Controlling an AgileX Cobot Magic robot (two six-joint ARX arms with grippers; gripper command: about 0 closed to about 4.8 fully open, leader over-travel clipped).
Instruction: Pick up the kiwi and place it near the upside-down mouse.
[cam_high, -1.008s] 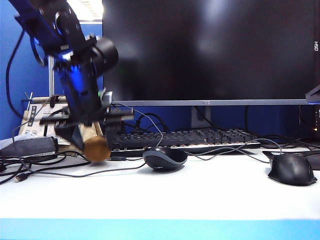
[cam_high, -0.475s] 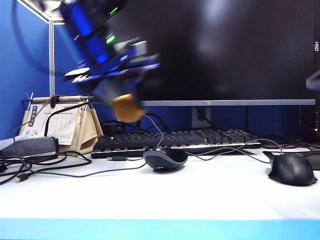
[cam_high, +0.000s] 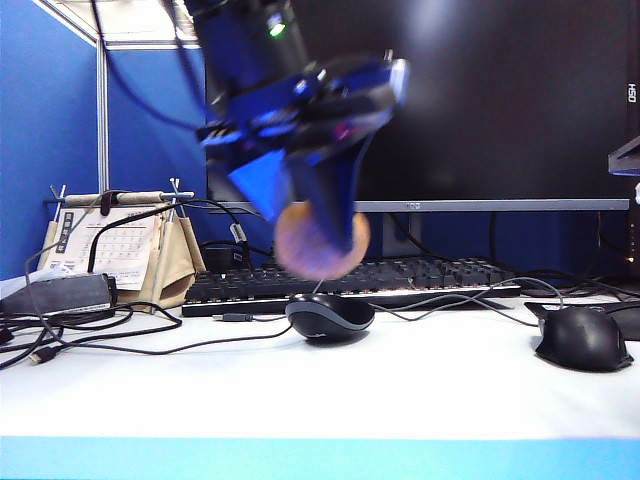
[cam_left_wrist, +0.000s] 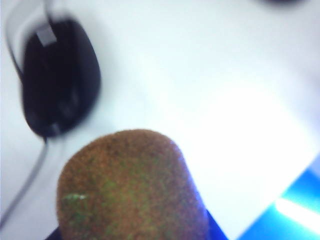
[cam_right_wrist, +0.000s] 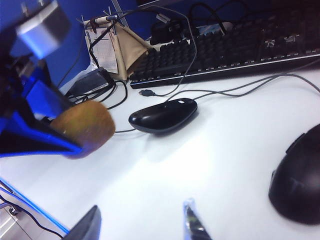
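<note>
The blurred left gripper (cam_high: 322, 215) clamps the fuzzy, egg-shaped kiwi (cam_high: 322, 241) in the air above the glossy upside-down mouse (cam_high: 330, 315); the right gripper (cam_right_wrist: 142, 225), fingertips cropped, gapes partway over the white desk (cam_high: 400, 390).

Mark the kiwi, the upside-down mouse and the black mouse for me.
kiwi (cam_high: 320, 243): exterior view, middle of its fuzzy end.
upside-down mouse (cam_high: 330, 315): exterior view, centre of its body.
black mouse (cam_high: 583, 338): exterior view, top of its shell.

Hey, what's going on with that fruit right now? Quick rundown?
Left gripper shut on kiwi, airborne above the upside-down mouse. Right gripper open, idle near black mouse. Mouse cables nearby.
</note>
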